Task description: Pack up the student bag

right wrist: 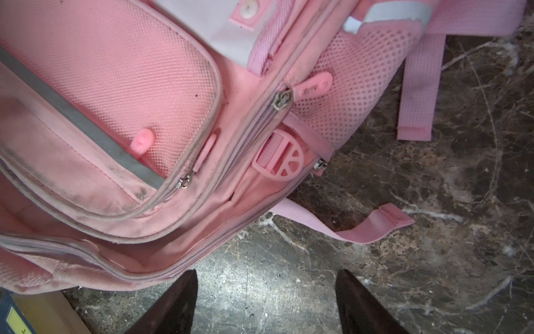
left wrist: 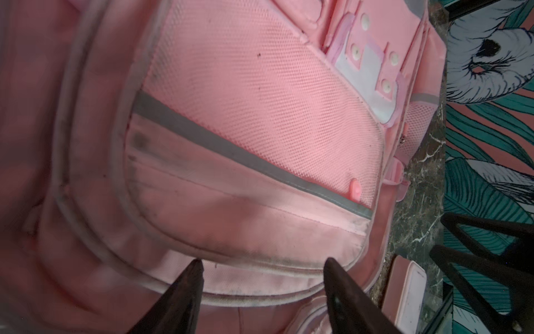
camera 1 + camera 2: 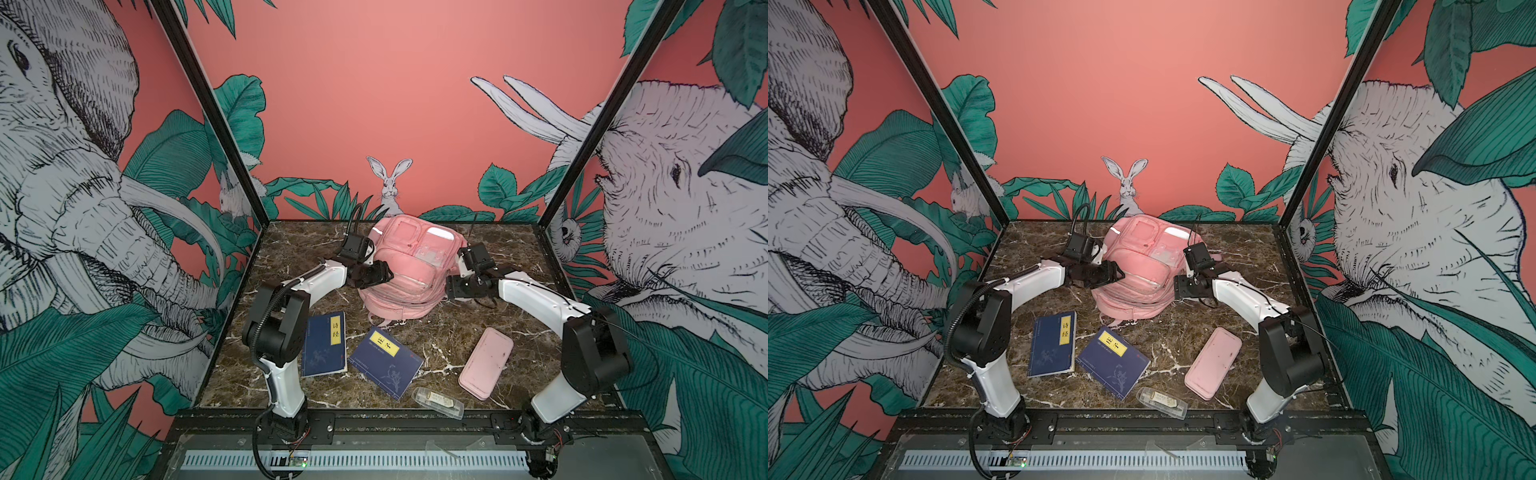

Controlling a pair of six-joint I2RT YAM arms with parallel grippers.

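Plainly, the left gripper [image 2: 263,261] stands spread, its two dark fingers [image 2: 185,289] apart with nothing between them. The tips are close over the grubby lower front panel of the student bag [image 2: 260,115] (whether they touch the fabric I cannot tell). The right gripper [image 1: 267,273] is likewise spread and empty, over bare marble table [image 1: 375,274] just beside the bag's flank. In both top views the bag [image 3: 409,266] [image 3: 1142,266] lies at the back middle of the table, front pockets up, between the two grippers.

Much is cut off. Both wrist views crop the fingers at the frame edge, and the near part of the bag in the left wrist view is a pink blur. In both top views the left gripper covers part of the bag's left side. A book corner [image 1: 11,315] with a yellow label pokes into the right wrist view (which book, I cannot tell).

Counted on the front of the table:
- Two navy books, one [image 3: 324,345] lying straight and one [image 3: 386,363] askew, their corners near each other.
- One flat pink pencil case [image 3: 486,363], to the right and well apart from the bag.
- One small clear box [image 3: 437,402] at the front edge (its contents are too small to read).

On the bag's side in the right wrist view:
- Three metal zip sliders [image 1: 284,98].
- One round pink buckle [image 1: 278,160].
- Two loose strap ends [image 1: 375,225] lying on the marble.
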